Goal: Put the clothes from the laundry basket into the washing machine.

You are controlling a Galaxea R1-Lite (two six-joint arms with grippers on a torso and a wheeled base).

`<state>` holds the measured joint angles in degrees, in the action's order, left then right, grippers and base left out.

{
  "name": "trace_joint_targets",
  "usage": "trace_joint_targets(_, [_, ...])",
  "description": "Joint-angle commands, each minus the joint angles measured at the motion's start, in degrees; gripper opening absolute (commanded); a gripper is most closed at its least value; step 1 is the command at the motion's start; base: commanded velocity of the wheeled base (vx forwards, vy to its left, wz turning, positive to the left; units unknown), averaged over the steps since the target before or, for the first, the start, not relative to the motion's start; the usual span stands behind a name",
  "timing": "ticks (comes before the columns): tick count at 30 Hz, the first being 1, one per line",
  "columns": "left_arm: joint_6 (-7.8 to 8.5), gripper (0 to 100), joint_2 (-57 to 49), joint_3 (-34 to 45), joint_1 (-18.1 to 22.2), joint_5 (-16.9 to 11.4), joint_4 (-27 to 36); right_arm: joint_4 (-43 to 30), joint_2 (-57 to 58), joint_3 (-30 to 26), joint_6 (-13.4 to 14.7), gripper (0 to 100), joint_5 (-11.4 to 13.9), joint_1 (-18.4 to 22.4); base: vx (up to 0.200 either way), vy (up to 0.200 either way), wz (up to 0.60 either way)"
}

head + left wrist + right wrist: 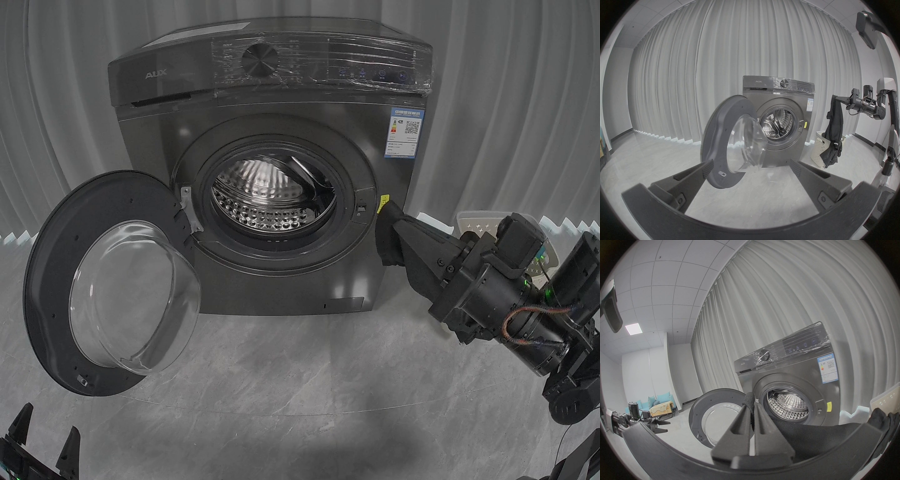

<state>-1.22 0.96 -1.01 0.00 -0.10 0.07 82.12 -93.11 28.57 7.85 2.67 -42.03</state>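
The grey washing machine [269, 94] stands ahead, its round door [112, 281] swung open to the left and its steel drum [272, 197] bare inside. My right gripper [400, 228] is shut on a black garment [389, 247], held in the air by the machine's right front corner. In the right wrist view the fingers [742, 427] pinch the black garment [812, 435], level with the drum opening [787, 404]. The garment [834, 134] hangs long in front of the white laundry basket [820, 148]. My left gripper [50, 422] sits low at the near left, open and holding nothing.
The open door [731, 140] juts out over the floor in front of the left gripper [750, 163]. The basket [478, 222] stands on the floor right of the machine, behind my right arm. Pleated curtains hang behind the machine. Bare tiled floor spreads in front of it.
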Motion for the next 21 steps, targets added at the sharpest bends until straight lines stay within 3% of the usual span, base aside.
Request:
trace_joint_targets(1, [-0.01, 100, -1.0, 0.9, 0.0, 0.0, 0.0, 0.1, -0.1, 0.3, 0.2, 0, 0.0, -1.6, 0.0, 0.0, 0.0])
trace_joint_targets(7, [-0.01, 100, -1.0, 0.8, 0.0, 0.0, 0.0, 0.0, -0.4, 0.3, 0.7, 0, -0.3, -0.9, 0.0, 0.0, 0.0])
trace_joint_targets(13, [-0.01, 100, -1.0, 0.9, 0.0, 0.0, 0.0, -0.7, -2.1, 0.9, 0.9, 0, -5.6, 0.6, 0.0, 0.0, 0.0])
trace_joint_targets(21, [-0.01, 100, -1.0, 0.9, 0.0, 0.0, 0.0, -0.9, -4.0, 3.8, 2.4, 0, -10.1, 1.3, 0.0, 0.0, 0.0])
